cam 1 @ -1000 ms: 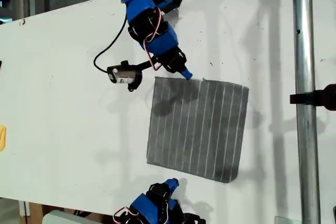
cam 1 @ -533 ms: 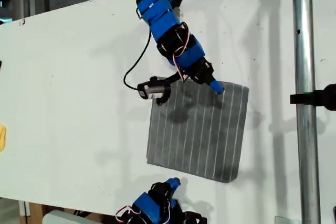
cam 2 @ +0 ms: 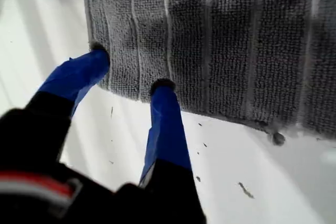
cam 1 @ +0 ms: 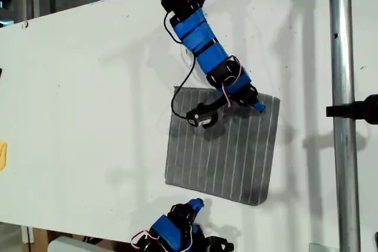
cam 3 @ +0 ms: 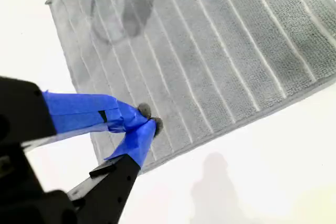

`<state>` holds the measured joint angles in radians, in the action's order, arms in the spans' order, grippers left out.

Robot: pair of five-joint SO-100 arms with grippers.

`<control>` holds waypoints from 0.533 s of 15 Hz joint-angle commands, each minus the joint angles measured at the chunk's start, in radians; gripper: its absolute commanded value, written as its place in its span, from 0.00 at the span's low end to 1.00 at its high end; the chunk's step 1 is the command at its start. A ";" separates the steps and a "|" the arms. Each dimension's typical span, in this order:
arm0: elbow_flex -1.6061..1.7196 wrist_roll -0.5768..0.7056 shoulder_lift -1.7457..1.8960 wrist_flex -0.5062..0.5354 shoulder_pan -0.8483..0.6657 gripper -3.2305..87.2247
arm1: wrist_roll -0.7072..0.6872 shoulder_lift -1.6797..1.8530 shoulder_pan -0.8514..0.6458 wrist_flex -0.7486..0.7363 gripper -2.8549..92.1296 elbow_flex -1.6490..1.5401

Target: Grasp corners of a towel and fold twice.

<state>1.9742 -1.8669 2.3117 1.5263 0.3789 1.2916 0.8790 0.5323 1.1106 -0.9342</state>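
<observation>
Jaws of my first gripper [cam 2: 130,68] stand apart, with nothing between them. In the first wrist view both blue fingertips [cam 2: 164,88] rest at the border of the towel [cam 2: 236,40], one on each side of a corner [cam 2: 111,80]. I cannot tell whether they are pressing the cloth down. A small tag sits on the same edge, further along.

In the exterior view this gripper [cam 1: 258,107] is at the towel's upper right corner [cam 1: 276,98], right of the frame's centre. Its blue arm [cam 1: 198,33] reaches down from the top edge of the frame. The arm's small camera [cam 1: 201,116] and black cable hang over the upper part of the cloth.

My second gripper [cam 3: 148,119] has its tips pressed together with nothing in them. In the second wrist view it appears over the towel's [cam 3: 210,51] border. In the exterior view it [cam 1: 194,205] is low in the frame, just below the cloth's lower edge.

The towel [cam 1: 224,151] lies flat and unfolded on the white table [cam 1: 77,87], slightly right of centre, its pale stripes running roughly top to bottom.

A metal pole [cam 1: 342,57] runs down the right side of the exterior view. A bit of something yellow [cam 1: 3,154] shows at the left edge.
</observation>
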 commanded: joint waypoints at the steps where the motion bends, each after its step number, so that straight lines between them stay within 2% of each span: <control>1: -0.008 -0.003 -0.006 -0.025 0.015 0.00 | 0.012 0.002 0.032 -0.052 0.26 0.078; 6: -0.005 0.002 -0.008 -0.028 0.009 0.00 | 0.046 -0.201 0.055 -0.077 0.28 0.092; 8: -0.002 -0.005 -0.008 -0.029 0.017 0.00 | 0.094 -0.288 0.055 -0.035 0.28 0.091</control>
<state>1.9819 -1.8669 2.3025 1.5125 0.3789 1.3514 0.6427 0.5706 1.0569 -0.8452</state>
